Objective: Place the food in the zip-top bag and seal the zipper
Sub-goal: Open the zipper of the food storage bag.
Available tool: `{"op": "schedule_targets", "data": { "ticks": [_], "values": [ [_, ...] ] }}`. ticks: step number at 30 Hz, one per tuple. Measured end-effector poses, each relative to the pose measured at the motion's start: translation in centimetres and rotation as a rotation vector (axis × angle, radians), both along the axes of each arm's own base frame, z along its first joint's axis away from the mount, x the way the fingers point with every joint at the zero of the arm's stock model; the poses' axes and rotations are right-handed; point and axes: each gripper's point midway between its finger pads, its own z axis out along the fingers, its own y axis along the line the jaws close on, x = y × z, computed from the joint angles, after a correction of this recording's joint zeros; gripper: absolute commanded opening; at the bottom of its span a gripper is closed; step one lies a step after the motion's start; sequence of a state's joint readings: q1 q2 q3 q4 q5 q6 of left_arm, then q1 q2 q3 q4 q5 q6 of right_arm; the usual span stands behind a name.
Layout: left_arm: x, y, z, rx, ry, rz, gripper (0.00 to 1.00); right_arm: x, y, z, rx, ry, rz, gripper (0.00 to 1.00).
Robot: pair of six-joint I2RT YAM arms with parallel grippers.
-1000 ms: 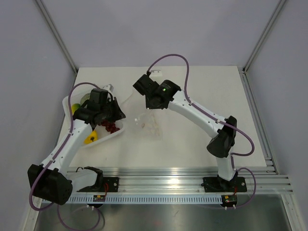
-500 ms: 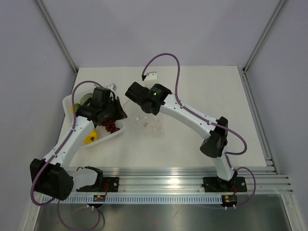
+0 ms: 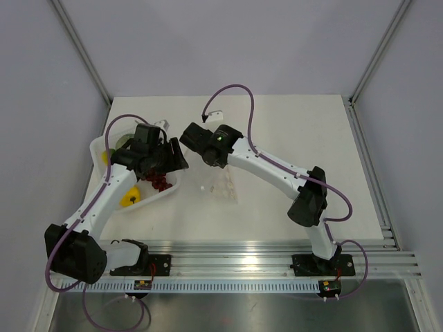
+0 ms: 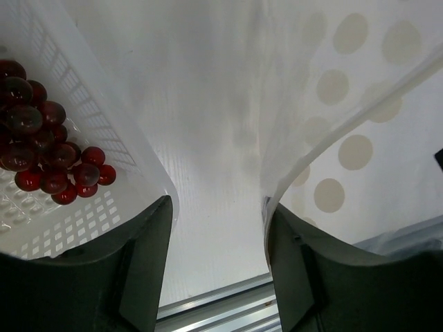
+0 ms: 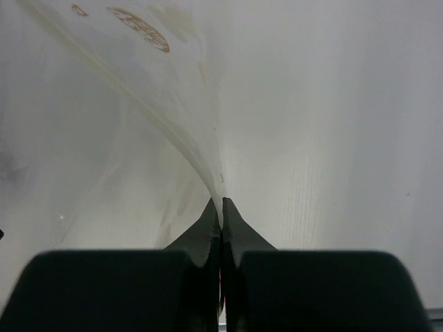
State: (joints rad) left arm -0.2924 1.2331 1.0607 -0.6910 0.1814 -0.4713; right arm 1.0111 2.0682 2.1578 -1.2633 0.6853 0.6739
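- My right gripper [image 5: 221, 207] is clenched on the clear film of the bag [image 3: 221, 181].
- My left gripper [image 4: 216, 204] stands released. The bag's seal strip [image 4: 360, 104] is against one finger, and the white tray [image 4: 90, 117] is beside the other.
- The bag hangs from my right gripper over the table [image 3: 291, 131], just beside the tray.
- A yellow fruit [image 3: 129, 198] and red berries [image 4: 41, 159] sit in the tray.
- The brown print [image 5: 142, 28] on the bag is unreadable.

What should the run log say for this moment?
right gripper: shut on zip-top bag | left gripper: open, between tray and bag | food: in tray
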Motion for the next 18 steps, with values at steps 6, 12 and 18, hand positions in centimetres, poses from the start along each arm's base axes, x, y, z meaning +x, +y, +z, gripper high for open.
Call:
{"op": "schedule_targets", "data": {
  "ticks": [6, 12, 18],
  "values": [
    [0.1, 0.1, 2.5, -0.003, -0.043, 0.002, 0.64, -0.2, 0.5, -0.5, 0.017, 0.017, 0.009, 0.00],
    [-0.2, 0.5, 5.6, -0.010, -0.114, 0.007, 0.63, -0.2, 0.7, -0.8, 0.016, 0.027, 0.012, 0.00],
    [-0.4, 3.3, 6.2, 0.013, -0.114, 0.081, 0.62, -0.2, 0.7, -0.9, 0.017, 0.028, 0.013, 0.00]
  ]
}}
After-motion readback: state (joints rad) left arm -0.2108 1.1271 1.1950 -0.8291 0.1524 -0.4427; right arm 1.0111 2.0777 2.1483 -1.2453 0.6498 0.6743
